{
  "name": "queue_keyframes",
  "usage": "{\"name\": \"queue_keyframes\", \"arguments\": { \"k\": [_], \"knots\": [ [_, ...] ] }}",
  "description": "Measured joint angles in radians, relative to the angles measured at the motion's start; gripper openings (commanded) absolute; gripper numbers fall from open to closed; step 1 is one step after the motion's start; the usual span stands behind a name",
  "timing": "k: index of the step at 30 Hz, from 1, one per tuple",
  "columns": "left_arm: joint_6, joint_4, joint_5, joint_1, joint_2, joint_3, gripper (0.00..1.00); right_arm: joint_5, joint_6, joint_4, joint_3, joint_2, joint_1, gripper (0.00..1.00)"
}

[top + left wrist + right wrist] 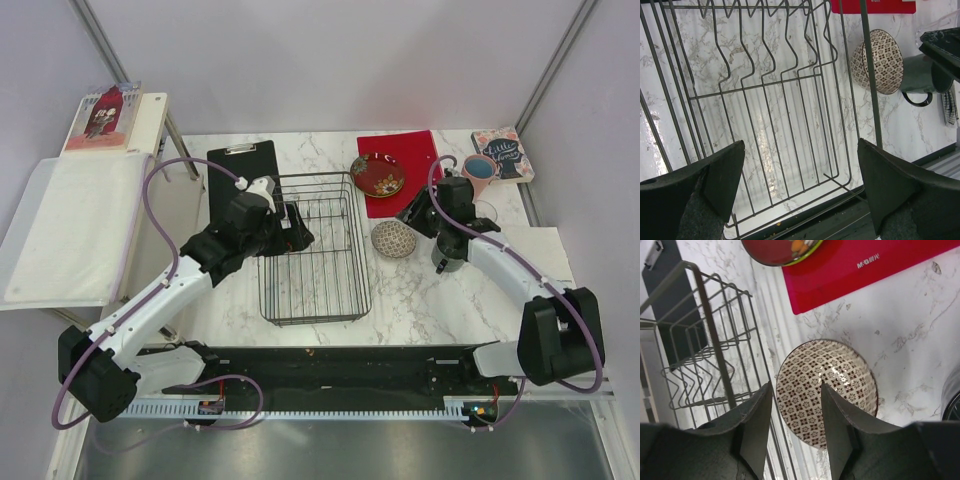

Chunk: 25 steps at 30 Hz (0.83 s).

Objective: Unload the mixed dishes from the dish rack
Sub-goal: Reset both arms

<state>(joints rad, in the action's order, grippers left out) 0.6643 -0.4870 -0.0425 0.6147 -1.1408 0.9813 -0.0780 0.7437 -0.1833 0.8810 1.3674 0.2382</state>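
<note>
- Left pincer [800,150]: fingers wide apart, nothing between them. It hangs over the dish rack [312,250].
- The rack wires directly under this pincer are bare, and the overhead view shows no dish in any part of the basket.
- Right pincer [796,390]: fingers partly apart, clamped on nothing.
- The beige mesh-patterned bowl [850,380] sits on the tabletop [420,300] straight beneath the right pincer, just outside the rack's wall. I cannot tell which way up it lies.
- The grey mug [920,75] is on the side of the bowl away from the rack. From the left wrist the two look to be touching.
- The dark red plate [378,175] lies beyond the right pincer on a red mat [410,150].
- A lime-green rim [809,251] shows at the plate's edge, likely the green plate stacked under it.
- The pink cup [479,168] stands beyond the right pincer and farther from the rack.
- A faint clear shape near the cup is probably the small glass [487,212].
- Judgement: every dish appears to be out of the rack, so unloading looks finished. What is left is to lift the right pincer clear of the bowl and pull both arms back.
</note>
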Motion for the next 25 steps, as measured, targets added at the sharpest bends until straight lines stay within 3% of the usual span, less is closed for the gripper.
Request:
{"name": "queue_keyframes", "arguments": {
  "k": [9,12,19,25],
  "knots": [
    [0.000,0.007,0.004,0.000,0.000,-0.006,0.99,-0.009,-0.011,-0.041,0.004,-0.113,0.001,0.50],
    [0.000,0.010,0.010,0.000,0.000,-0.006,0.99,-0.044,-0.029,0.006,-0.032,-0.231,0.019,0.52],
    [0.000,0.011,0.015,0.010,-0.003,-0.006,0.99,-0.008,-0.159,0.102,-0.056,-0.559,0.269,0.56],
    [0.000,0.018,-0.031,0.068,-0.014,-0.013,0.99,0.095,-0.245,0.080,-0.056,-0.604,0.329,0.57]
  ]
}}
